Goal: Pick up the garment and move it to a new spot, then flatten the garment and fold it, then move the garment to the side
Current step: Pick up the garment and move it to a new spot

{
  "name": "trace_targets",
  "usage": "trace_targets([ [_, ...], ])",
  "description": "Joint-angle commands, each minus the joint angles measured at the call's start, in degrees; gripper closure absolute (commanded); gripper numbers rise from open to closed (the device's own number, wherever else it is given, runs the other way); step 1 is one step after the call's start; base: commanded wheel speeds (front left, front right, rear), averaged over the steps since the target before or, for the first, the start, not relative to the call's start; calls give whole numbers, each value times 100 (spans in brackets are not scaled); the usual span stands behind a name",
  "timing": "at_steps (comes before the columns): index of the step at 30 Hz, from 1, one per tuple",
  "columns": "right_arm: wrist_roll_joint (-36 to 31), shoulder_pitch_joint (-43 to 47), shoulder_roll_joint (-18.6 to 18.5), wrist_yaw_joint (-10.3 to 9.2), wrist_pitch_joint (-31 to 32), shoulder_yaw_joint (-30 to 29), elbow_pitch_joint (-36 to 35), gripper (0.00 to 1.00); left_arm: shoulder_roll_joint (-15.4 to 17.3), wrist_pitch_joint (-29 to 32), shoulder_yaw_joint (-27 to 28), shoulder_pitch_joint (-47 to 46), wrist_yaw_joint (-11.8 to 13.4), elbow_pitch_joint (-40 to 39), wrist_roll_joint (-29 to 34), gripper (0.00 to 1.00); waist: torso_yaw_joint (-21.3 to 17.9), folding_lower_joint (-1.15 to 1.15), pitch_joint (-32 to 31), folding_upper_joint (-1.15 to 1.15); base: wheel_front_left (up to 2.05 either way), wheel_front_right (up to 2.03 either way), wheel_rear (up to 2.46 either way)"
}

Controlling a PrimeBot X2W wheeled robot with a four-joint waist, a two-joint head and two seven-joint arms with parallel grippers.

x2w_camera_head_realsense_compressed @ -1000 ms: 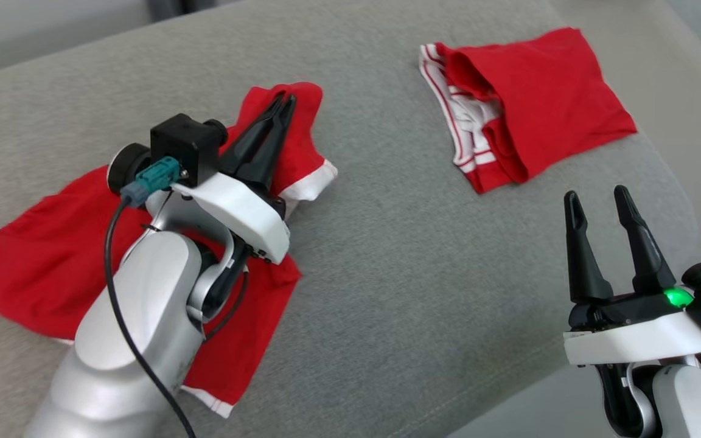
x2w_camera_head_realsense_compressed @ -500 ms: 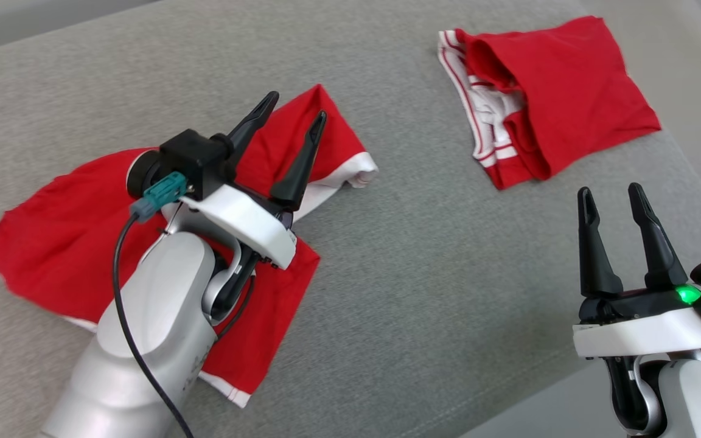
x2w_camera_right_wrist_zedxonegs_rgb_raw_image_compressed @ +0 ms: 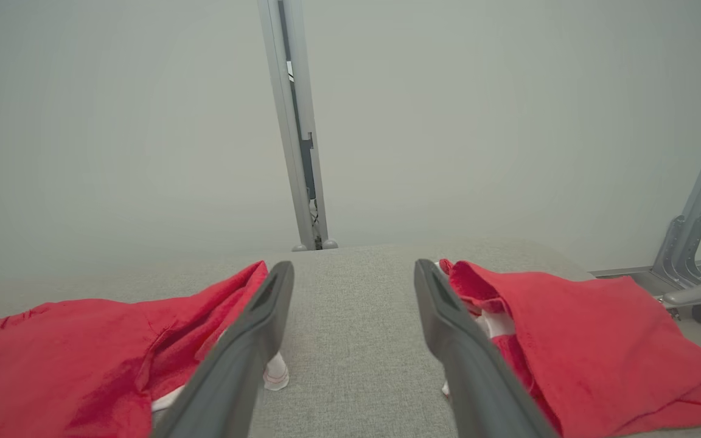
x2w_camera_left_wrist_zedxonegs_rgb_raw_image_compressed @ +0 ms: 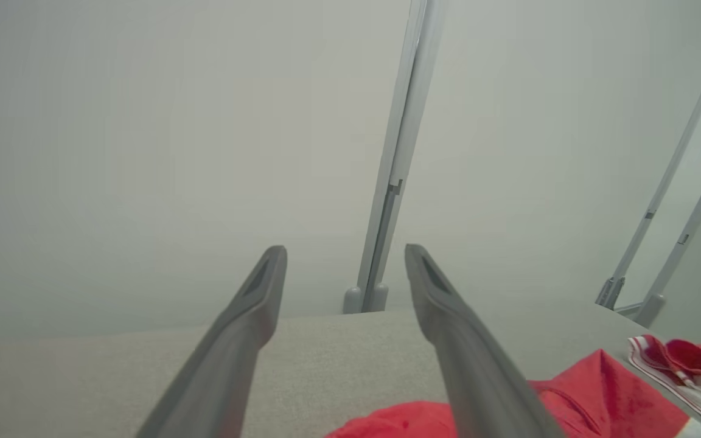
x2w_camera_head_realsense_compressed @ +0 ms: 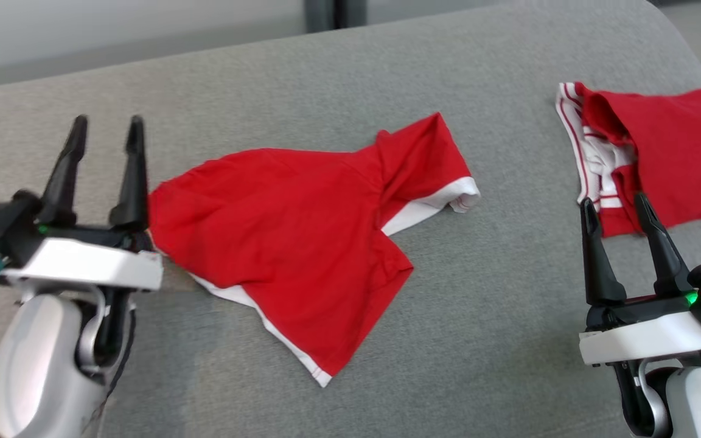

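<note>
The red garment (x2w_camera_head_realsense_compressed: pixel 289 225) with white hems lies loosely spread and rumpled in the middle of the grey padded surface (x2w_camera_head_realsense_compressed: pixel 484 292); one white-edged corner sticks out to the right. My left gripper (x2w_camera_head_realsense_compressed: pixel 108 125) stands open just left of the garment's left edge, holding nothing. In the left wrist view its fingers (x2w_camera_left_wrist_zedxonegs_rgb_raw_image_compressed: pixel 344 252) are parted over the surface, with the garment (x2w_camera_left_wrist_zedxonegs_rgb_raw_image_compressed: pixel 606 389) at the lower right. My right gripper (x2w_camera_head_realsense_compressed: pixel 613 204) stands open at the lower right, empty. The right wrist view has the gripper (x2w_camera_right_wrist_zedxonegs_rgb_raw_image_compressed: pixel 353 267) between the garment (x2w_camera_right_wrist_zedxonegs_rgb_raw_image_compressed: pixel 83 347) and another red piece.
A second red garment (x2w_camera_head_realsense_compressed: pixel 673 152), folded, with white-striped trim, lies at the right edge of the surface, just beyond my right fingertips (x2w_camera_right_wrist_zedxonegs_rgb_raw_image_compressed: pixel 569 328). A grey upright post (x2w_camera_right_wrist_zedxonegs_rgb_raw_image_compressed: pixel 292 121) stands behind the far edge. Metal frame legs (x2w_camera_right_wrist_zedxonegs_rgb_raw_image_compressed: pixel 700 243) stand at the right.
My left gripper opened, let go of the garment and drew back off it to the left. The head camera also shifted, so the whole scene slid right. The right arm moved a little too.
</note>
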Motion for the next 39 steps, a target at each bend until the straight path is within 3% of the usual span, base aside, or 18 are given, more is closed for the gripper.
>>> trace_targets([
  [1, -43, 73, -31, -2, 48, -27, -36, 0, 70, -14, 227, 280, 22, -159, 76, 0, 314, 0, -281, 0, 0, 0, 0],
  [10, -147, 299, -177, -2, 258, -6, -43, 0, 332, -16, 937, 1552, 75, -878, 340, 0, 679, 0, -667, 0, 0, 0, 0],
  [17, -100, 645, -229, -2, 361, -66, -52, 0, 260, 122, 779, 2376, 316, -1412, 480, 0, 802, 0, -1041, 0, 0, 0, 0],
  [24, -65, 1016, -185, -2, 437, -152, -146, 0, 278, 250, 682, 2886, 368, -1606, 475, 0, 867, 0, -1348, 0, 0, 0, 0],
  [39, -142, 1556, -89, -2, 726, -295, -594, 0, 392, 493, 576, 3225, 511, -1771, 530, 0, 881, 0, -1626, 0, 0, 0, 0],
])
